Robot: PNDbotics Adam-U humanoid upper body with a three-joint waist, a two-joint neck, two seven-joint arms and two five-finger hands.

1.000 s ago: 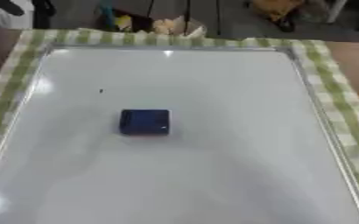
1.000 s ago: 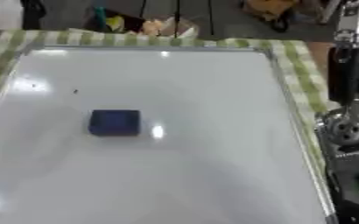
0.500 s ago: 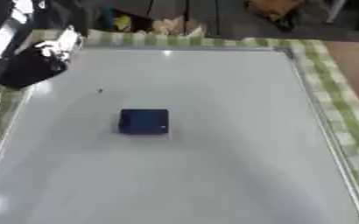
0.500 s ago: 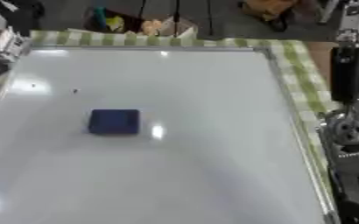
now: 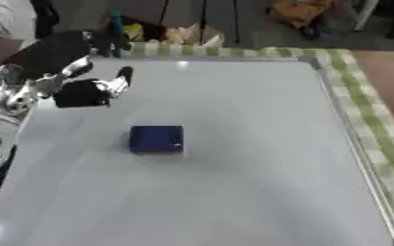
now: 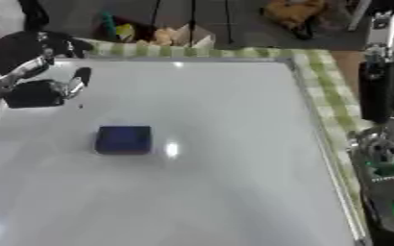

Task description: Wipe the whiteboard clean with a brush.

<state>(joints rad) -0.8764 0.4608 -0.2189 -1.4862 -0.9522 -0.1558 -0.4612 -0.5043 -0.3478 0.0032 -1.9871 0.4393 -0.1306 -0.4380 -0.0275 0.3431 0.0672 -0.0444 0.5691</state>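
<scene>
Below and right of the left hand lies the brush, apart.

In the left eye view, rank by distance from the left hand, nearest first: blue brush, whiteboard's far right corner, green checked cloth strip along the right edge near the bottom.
From the left hand:
1. Blue brush, centre-left on the whiteboard, just below and right of the hand.
2. Whiteboard's far right corner, upper right.
3. Green checked cloth, lower right edge.

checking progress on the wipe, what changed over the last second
The left hand has come in from the left edge over the whiteboard, moving toward the brush but not touching it. Nothing is held. The brush lies where it was, and the small dark mark is still unwiped. The right arm stays at the right edge.
</scene>
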